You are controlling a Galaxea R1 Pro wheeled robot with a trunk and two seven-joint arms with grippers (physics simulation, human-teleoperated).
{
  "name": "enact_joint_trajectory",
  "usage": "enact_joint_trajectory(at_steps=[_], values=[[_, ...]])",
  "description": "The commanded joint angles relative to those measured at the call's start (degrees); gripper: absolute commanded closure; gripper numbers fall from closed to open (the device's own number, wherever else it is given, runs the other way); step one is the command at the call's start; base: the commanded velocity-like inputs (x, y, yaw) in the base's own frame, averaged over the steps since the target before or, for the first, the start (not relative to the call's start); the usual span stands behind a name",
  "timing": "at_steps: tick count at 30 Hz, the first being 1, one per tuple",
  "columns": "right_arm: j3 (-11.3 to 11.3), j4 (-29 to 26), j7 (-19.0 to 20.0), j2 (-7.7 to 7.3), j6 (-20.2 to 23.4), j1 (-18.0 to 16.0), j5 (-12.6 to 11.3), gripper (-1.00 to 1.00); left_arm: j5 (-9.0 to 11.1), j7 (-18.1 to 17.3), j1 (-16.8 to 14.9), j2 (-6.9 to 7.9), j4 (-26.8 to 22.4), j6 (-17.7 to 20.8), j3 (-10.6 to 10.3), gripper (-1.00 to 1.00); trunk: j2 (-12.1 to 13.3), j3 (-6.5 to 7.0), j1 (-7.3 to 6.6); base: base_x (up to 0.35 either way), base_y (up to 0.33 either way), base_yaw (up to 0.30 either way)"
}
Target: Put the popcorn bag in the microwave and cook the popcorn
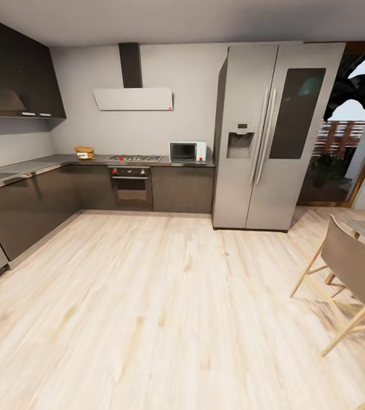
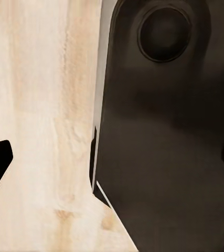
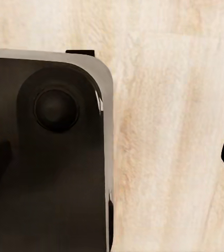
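While the robot stands far back on the wooden floor (image 1: 148, 296), the job looks like it has not really started. The popcorn bag (image 1: 84, 152) sits on the countertop (image 1: 62, 160), near the back corner where the two worktops meet, just left of the gas hob (image 1: 135, 158). The microwave (image 1: 187, 151) stands at the other end of that countertop, close to the big grey fridge (image 1: 273, 136), and its door looks shut. The bag and the microwave are well apart, with the hob between them.

Both wrist views look down at the floor and the robot's own dark base (image 2: 169, 147). In each view the dark fingertips sit wide apart with nothing between them, so both grippers look loose and hold nothing.

Everything is left to do: roll to the countertop, pick up the bag, open the microwave, put the bag inside, and heat it.
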Motion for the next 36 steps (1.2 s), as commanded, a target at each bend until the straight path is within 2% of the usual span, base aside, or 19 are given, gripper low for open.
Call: enact_joint_trajectory(at_steps=[1,23,36], values=[[0.0,0.1,-0.1,0.0,-0.2,0.0,0.0,-1.0,0.0,0.0,0.0,-0.01,-0.1,0.1,0.4,-1.0,0.0,-0.05,0.03,0.339,0.09,0.0],[0.0,0.1,-0.1,0.0,-0.2,0.0,0.0,-1.0,0.0,-0.1,0.0,-0.1,0.0,0.0,0.3,-1.0,0.0,-0.05,0.03,0.33,0.113,0.0],[0.0,0.1,0.0,0.0,-0.2,0.0,0.0,-1.0,0.0,-0.1,0.0,-0.18,0.0,0.0,0.3,-1.0,0.0,-0.05,0.03,0.335,0.008,0.0]])
